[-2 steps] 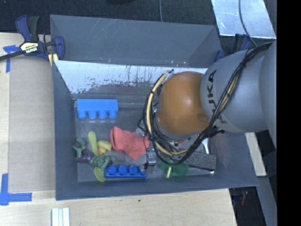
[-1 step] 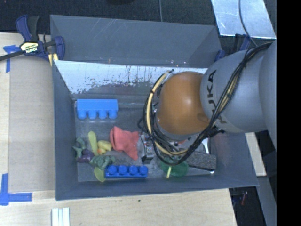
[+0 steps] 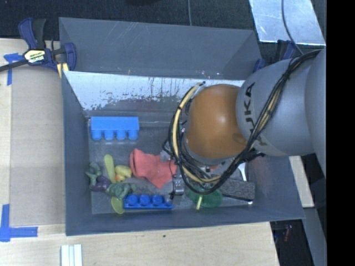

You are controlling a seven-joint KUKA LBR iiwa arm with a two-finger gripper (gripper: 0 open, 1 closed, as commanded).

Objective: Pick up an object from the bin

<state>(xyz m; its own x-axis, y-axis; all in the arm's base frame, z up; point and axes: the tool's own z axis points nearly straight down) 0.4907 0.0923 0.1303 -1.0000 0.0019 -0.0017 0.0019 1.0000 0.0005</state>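
Hanging low at bin (image 3: 166,49) front middle, gripper (image 3: 177,186) between pink lump (image 3: 150,168) and green piece (image 3: 209,199) (open or closed, cannot tell)

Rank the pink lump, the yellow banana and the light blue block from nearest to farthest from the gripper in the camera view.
1. Pink lump: just left of the gripper, mid-bin.
2. Yellow banana: farther left, in the front-left heap.
3. Light blue block: back left, by itself.

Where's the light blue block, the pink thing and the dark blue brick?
Light blue plastic studded block (image 3: 114,128): camera view, its middle.
Pink crumpled soft thing (image 3: 148,168): camera view, its middle.
Dark blue long plastic brick (image 3: 147,203): camera view, its studs.
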